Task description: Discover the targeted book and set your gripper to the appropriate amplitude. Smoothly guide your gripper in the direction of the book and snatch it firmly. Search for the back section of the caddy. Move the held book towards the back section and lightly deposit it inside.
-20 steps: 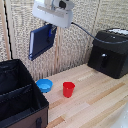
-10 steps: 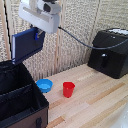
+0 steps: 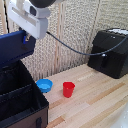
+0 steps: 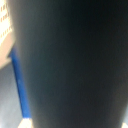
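The dark navy book (image 3: 14,49) hangs at the exterior view's left, held above the black fabric caddy (image 3: 30,102). My gripper (image 3: 24,39) sits under the white arm head and is shut on the book's top edge; its fingers are mostly hidden. The book's lower edge hangs just over the caddy's back section (image 3: 12,80), beyond the inner divider. In the wrist view the book (image 4: 75,60) fills nearly the whole frame as a dark blurred surface, with a blue strip beside it.
A blue bowl (image 3: 44,85) and a red cup (image 3: 68,89) stand on the wooden table (image 3: 95,105) just right of the caddy. A black hard-shelled appliance (image 3: 111,52) stands at the back right, with a black cable running to the arm.
The arm has carried the book toward the exterior view's left, from over the table near the blue bowl to over the caddy. The book stays in the grip.
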Robot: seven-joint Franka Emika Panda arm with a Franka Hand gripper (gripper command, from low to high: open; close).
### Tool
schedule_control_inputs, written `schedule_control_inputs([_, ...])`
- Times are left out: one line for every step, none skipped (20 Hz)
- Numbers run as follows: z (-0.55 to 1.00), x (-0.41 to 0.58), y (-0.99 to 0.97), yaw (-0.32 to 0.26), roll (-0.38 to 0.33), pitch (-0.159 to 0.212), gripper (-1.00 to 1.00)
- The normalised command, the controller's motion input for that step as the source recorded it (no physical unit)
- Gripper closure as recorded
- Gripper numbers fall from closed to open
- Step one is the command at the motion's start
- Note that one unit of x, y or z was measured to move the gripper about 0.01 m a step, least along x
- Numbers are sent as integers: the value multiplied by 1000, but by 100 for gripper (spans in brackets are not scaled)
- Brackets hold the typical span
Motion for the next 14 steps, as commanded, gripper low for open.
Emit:
schedule_control_inputs([280, 191, 726, -125, 0, 0, 100])
schedule_control_inputs([274, 203, 711, -130, 0, 0, 100])
schedule_control_inputs([243, 234, 706, -130, 0, 0, 100])
schedule_control_inputs([171, 277, 677, -132, 0, 0, 100])
schedule_control_inputs([94, 326, 649, -132, 0, 0, 100])
schedule_control_inputs([29, 360, 611, -135, 0, 0, 100])
schedule_control_inputs([0, 366, 600, -133, 0, 0, 100])
schedule_control_inputs([0, 380, 563, -130, -14, 0, 100])
schedule_control_inputs([0, 383, 551, -130, -21, 0, 100])
schedule_control_inputs([0, 389, 534, -133, -35, 0, 100])
schedule_control_inputs([0, 389, 503, -139, -44, 0, 100])
schedule_control_inputs([0, 400, 500, -139, -45, 0, 100])
schedule_control_inputs([0, 420, 480, -136, -56, 0, 100])
schedule_control_inputs([-6, 466, 449, -123, -74, 0, 100])
